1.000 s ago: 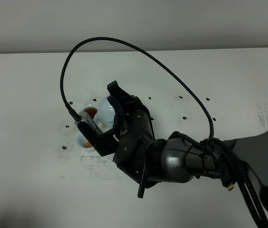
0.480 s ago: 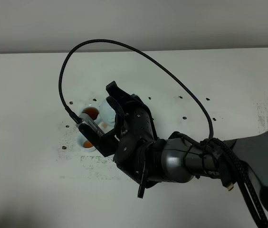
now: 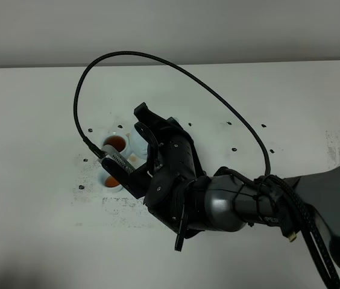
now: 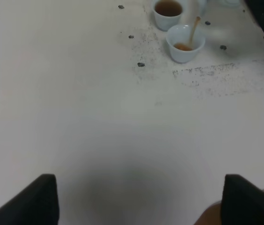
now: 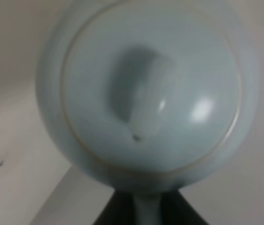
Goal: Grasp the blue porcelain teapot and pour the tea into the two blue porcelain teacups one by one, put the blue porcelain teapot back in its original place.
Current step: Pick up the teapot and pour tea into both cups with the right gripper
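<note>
High view: the R end effector point(image 3: 147, 150) reached across the table point(image 3: 31, 120) to the cups and pinched the teapot point(image 3: 135, 144). Only a small pale bit of the pot showed; the arm hid the rest. Vs 1 sec ago, the wrist had rolled a bit more toward the cups, so less of the pot showed. The far cup point(image 3: 114, 143) had brown tea in it. The near cup point(image 3: 111, 180) had some too.

L wrist view: the L end effector point(image 4: 146, 199) hung over bare table, well apart from the cups. Its fingers were spread wide w/ nothing in them. The far cup looked full. A thin brown stream point(image 4: 195, 26) ran down into the near cup, which held just a little tea.

R wrist view: the lid point(image 5: 202, 70) and its knob point(image 5: 143, 105) filled the view, a bit blurry. The jaws were pressed on the handle point(image 5: 146, 212).

So the extra tip prob. meant the 2nd pour was under way, w/ the 1st cup done. Still to do: fill the near cup, level the pot, set it back. Too much tip could spill tea.
</note>
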`<state>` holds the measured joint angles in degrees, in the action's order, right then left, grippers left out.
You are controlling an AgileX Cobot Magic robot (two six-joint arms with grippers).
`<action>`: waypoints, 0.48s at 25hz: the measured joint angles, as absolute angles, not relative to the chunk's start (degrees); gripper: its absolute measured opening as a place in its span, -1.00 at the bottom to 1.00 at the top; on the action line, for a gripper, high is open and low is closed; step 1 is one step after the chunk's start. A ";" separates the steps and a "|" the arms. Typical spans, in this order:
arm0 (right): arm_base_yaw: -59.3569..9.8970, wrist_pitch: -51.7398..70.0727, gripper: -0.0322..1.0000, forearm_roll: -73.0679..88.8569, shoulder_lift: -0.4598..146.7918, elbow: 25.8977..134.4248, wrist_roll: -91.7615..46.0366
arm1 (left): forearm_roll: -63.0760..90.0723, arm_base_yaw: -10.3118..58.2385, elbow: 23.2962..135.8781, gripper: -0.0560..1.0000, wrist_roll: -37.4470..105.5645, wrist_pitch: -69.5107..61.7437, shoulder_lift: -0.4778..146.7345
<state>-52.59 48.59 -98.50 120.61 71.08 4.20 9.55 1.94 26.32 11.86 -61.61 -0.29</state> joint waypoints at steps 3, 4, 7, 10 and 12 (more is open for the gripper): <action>-52.59 48.92 -0.87 -98.50 120.61 71.08 3.93 | 9.55 1.94 26.32 0.39 11.86 -61.61 -0.29; -52.59 49.05 -0.87 -98.50 120.61 71.08 3.80 | 9.55 1.94 26.32 0.39 11.84 -61.61 -0.29; -52.65 49.11 -0.87 -98.50 120.61 71.08 3.62 | 9.55 1.94 26.32 0.39 11.84 -61.61 -0.29; -53.10 49.25 -0.87 -98.50 120.61 71.08 3.19 | 9.55 1.94 26.32 0.39 11.84 -61.61 -0.29; -53.22 49.25 -0.87 -98.50 120.61 71.08 3.07 | 9.55 1.94 26.32 0.39 11.84 -61.61 -0.29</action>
